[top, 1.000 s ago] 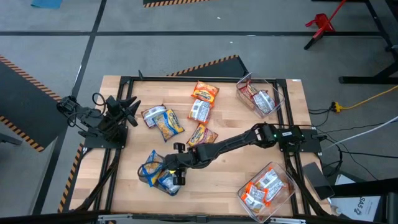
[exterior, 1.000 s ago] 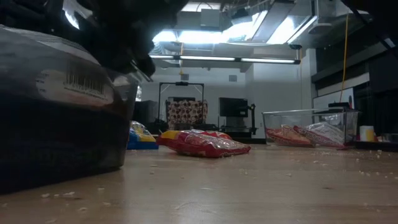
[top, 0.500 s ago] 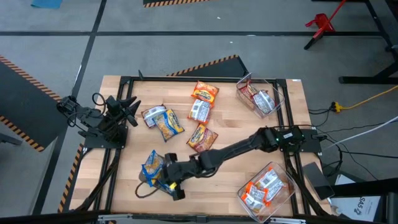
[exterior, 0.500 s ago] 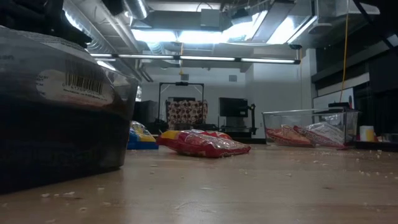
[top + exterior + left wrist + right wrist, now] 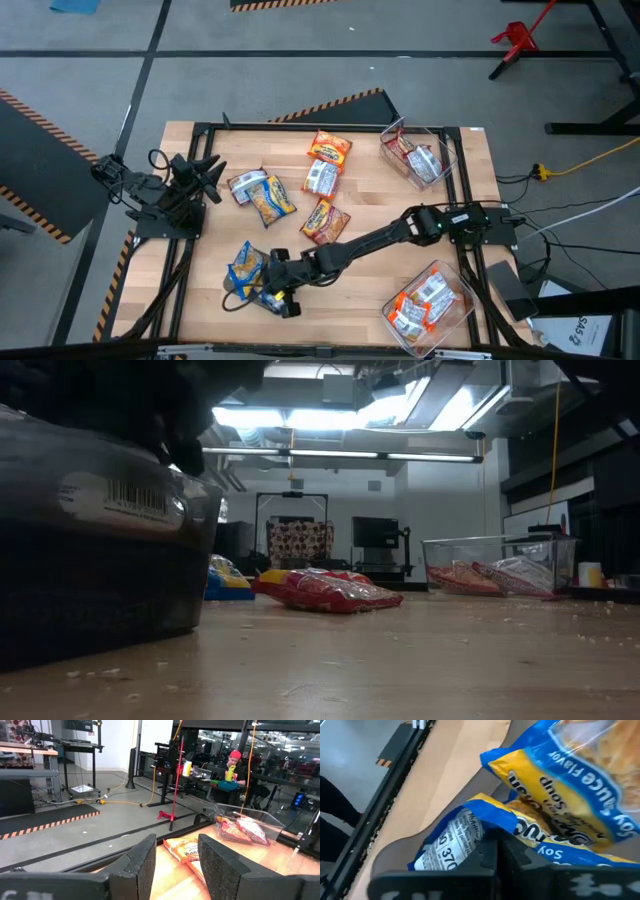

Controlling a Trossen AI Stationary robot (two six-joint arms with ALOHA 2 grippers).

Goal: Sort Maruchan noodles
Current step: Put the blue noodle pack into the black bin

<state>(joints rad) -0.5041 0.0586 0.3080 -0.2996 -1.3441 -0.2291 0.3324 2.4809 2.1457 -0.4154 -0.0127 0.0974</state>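
Two blue-yellow noodle packets (image 5: 246,270) lie in a dark grey bin (image 5: 100,560) at the table's near left. My right gripper (image 5: 282,296) reaches across the table to them, and its fingers are shut at the lower packet (image 5: 470,832), which lies under the other blue-yellow packet (image 5: 580,785). More packets lie loose mid-table: silver-white and yellow ones (image 5: 262,193), orange (image 5: 328,148), silver (image 5: 320,178) and dark red (image 5: 325,218). My left gripper (image 5: 205,175) waits open (image 5: 177,842) at the table's left edge. My right gripper is shut on the lower blue-yellow packet's long edge (image 5: 492,827), beside its barcode end (image 5: 451,840). It is pinched between the two fingers (image 5: 487,857). The fingers slant down from the table's right. The packet lies in the bin under the other blue-yellow packet.
A clear bin at the far right (image 5: 420,155) holds red and silver packets. Another at the near right (image 5: 430,300) holds orange ones. A black frame (image 5: 300,127) rims the table. In the low view, red packets (image 5: 330,590) lie mid-table.
My right gripper has moved a little toward the table's near edge over the blue-yellow packets. In the low view it has shifted a little left over the bin.
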